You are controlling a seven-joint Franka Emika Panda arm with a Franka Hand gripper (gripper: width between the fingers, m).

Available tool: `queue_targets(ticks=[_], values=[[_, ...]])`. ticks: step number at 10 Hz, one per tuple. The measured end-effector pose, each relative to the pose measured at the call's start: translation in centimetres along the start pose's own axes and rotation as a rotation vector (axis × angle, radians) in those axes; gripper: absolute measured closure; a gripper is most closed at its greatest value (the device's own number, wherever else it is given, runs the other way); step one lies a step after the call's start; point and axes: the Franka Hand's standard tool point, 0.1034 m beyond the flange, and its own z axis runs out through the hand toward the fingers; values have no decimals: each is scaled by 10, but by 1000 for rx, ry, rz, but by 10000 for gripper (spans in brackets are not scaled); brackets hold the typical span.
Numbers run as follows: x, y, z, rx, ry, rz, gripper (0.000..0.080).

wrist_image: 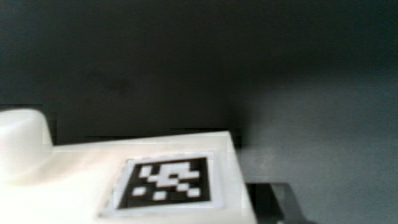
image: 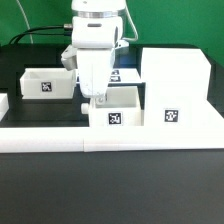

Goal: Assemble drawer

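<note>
White gripper (image: pixel 98 97) hangs vertical over the front tray (image: pixel 130 116)

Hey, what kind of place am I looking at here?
Probably a robotics lab bench: a robot arm's gripper works above a black table, among white parts with square marker tags, such as the shell and a tray.

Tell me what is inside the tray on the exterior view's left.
The tray shows only bare white inner walls; nothing rises above its rim. Its front wall hides the floor, and the end effector is just beyond its end on that view's right.
</note>
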Motion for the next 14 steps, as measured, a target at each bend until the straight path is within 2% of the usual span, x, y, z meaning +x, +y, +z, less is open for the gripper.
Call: queue_targets(ticks=[2,4,5,7,8,14], values=[[0,0,0,0,0,0,726],[1,1,0,-29,6,-1,726],[1,0,1,-25,5,-1,726],[2,1,1,-38,8,1,726],[5,2,0,-62,13,4,726],[5,1,1,-56,13,49,726]])
